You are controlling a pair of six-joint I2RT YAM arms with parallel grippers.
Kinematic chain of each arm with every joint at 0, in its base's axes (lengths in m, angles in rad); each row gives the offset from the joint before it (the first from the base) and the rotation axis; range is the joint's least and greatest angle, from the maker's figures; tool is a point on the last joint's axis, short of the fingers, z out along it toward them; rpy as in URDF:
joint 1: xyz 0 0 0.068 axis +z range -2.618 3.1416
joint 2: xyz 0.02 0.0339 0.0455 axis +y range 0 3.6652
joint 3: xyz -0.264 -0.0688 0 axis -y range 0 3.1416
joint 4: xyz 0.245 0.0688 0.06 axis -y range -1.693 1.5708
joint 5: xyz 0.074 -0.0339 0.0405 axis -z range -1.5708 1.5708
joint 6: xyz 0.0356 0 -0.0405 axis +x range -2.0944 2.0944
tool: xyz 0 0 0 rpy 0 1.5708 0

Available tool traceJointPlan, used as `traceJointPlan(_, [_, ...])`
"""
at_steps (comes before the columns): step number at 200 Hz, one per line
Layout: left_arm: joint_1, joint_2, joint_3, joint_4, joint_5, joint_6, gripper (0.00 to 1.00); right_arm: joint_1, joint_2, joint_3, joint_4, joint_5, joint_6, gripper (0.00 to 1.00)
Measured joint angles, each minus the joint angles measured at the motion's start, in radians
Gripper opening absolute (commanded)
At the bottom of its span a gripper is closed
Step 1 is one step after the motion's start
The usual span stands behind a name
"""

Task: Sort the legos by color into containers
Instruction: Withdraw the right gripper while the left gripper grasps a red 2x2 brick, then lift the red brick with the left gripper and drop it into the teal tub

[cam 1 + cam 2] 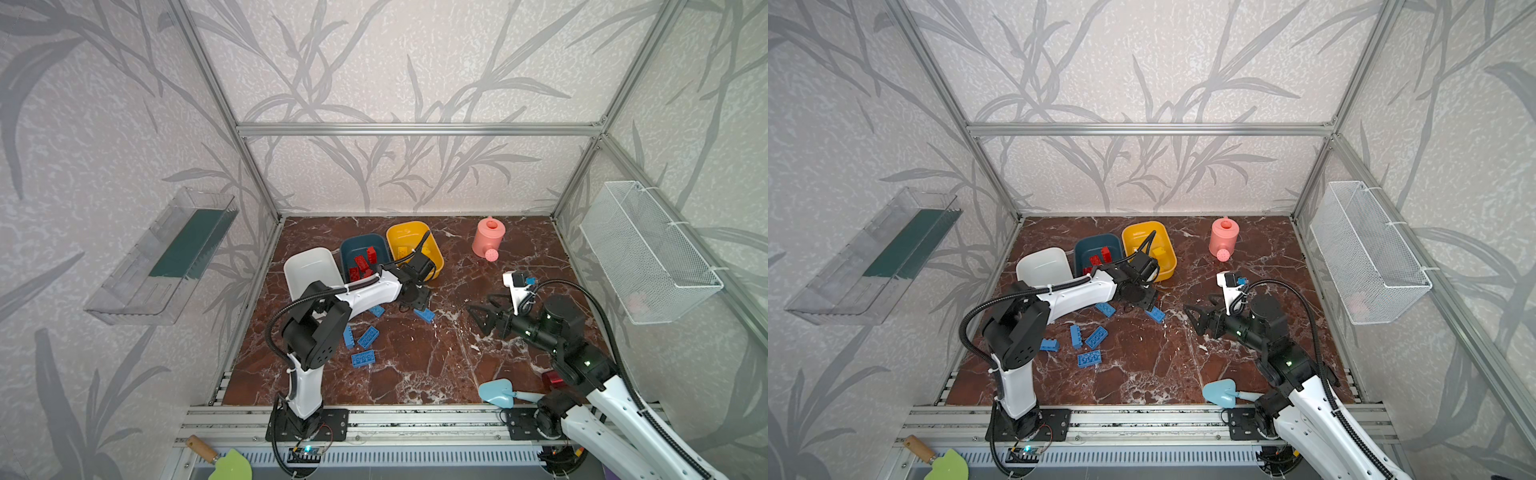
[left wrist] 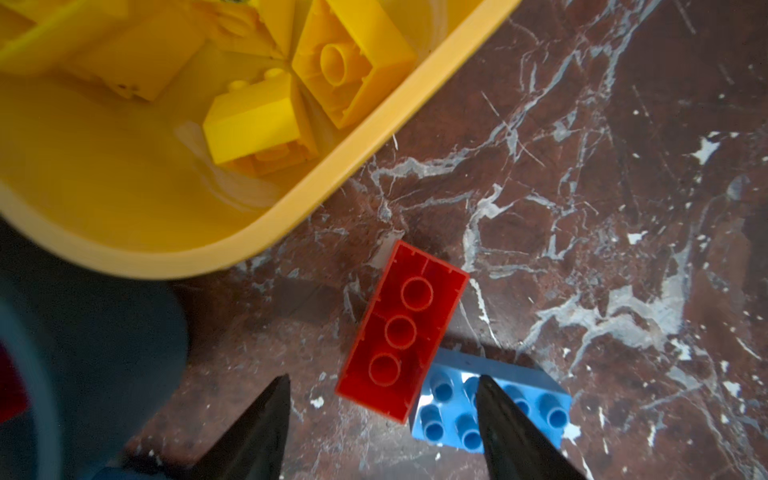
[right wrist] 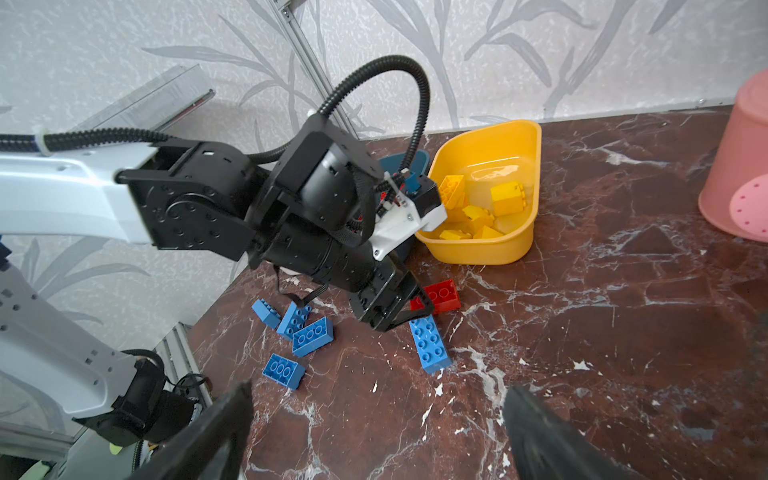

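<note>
Close by the yellow tub [image 2: 374,124], my left claw [image 2: 384,379] hung with its jaws partly apart and gripping nothing. Below the gap lay a red two-by-four brick [image 2: 401,328], hollow side up on the marble tabletop [image 2: 623,208], touched by neither finger. One corner of it met a blue two-by-four brick [image 2: 519,399]; whether it rested on the blue one or only against it I could not tell. A black finger [image 2: 511,428] covered part of that blue brick's studs. In the left wrist view the yellow tub was cut off by the frame's edge, with yellow bricks [image 2: 253,120] heaped inside. The dark teal tub [image 2: 104,332] showed there only as a blur.

In both top views my left arm [image 1: 365,291] crossed in front of the tubs, hiding the red brick and the near edges of the white tub [image 1: 309,270] and the teal one, where red bricks [image 1: 363,262] lay. Loose blue bricks [image 1: 368,336] lay scattered beside that arm. My right claw [image 1: 477,321] stood wide and empty over the table, well apart from the bricks. A red thing [image 1: 552,379] peeped from behind my right arm [image 1: 582,361] — too hidden to name. The pink watering can [image 1: 489,239] stood near the back wall, and a light blue trowel [image 1: 496,390] lay at the front edge.
</note>
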Motion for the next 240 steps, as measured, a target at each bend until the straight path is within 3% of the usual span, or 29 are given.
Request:
traceJointPlan(70, [0.000, 0.106, 0.104, -0.012, 0.001, 0.024, 0.58, 0.000, 0.016, -0.039, 0.009, -0.041, 0.004, 0.94])
traceJointPlan(121, [0.000, 0.138, 0.109, -0.014, 0.010, 0.031, 0.35, 0.000, 0.016, -0.039, 0.013, -0.045, 0.004, 0.94])
traceJointPlan(166, [0.000, 0.133, 0.106, -0.010, 0.013, 0.029, 0.27, 0.000, 0.016, -0.039, 0.013, -0.045, 0.004, 0.94])
traceJointPlan(240, [0.036, -0.156, 0.047, -0.042, 0.007, -0.026, 0.25, 0.000, 0.124, -0.039, 0.039, -0.041, 0.009, 0.94])
